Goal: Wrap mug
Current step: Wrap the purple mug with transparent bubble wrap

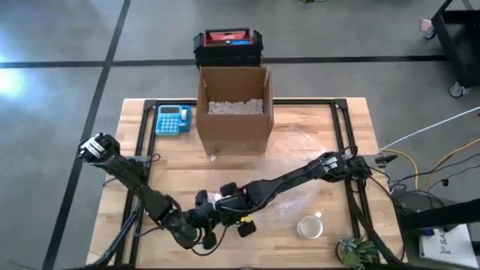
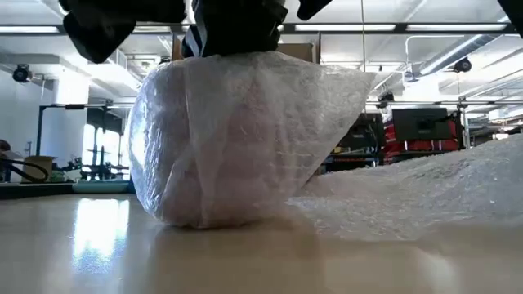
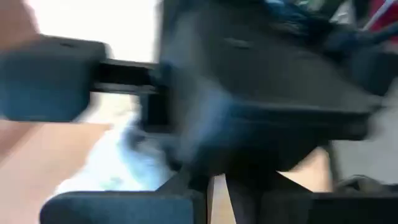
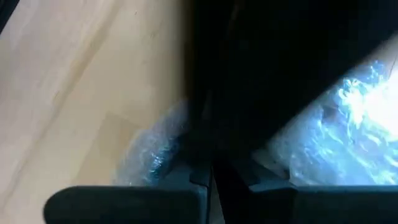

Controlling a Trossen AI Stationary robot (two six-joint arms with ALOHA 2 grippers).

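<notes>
Nearby, a bare mug [image 1: 310,226] sits beside the bubble-wrap bundle [image 2: 237,139].

Workshop — concrete floor [image 1: 60,45], ceiling strip lights [image 2: 425,29].

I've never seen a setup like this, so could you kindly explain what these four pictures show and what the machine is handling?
These are two dark robot arms at a wooden table. One camera looks straight down, one sits at tabletop height, and one rides on each wrist. The left gripper and right gripper meet over a bundle of bubble wrap near the front edge; their finger positions aren't clear. Also there: a white mug, unwrapped, a cardboard box of packing filler, and a blue calculator.
</notes>
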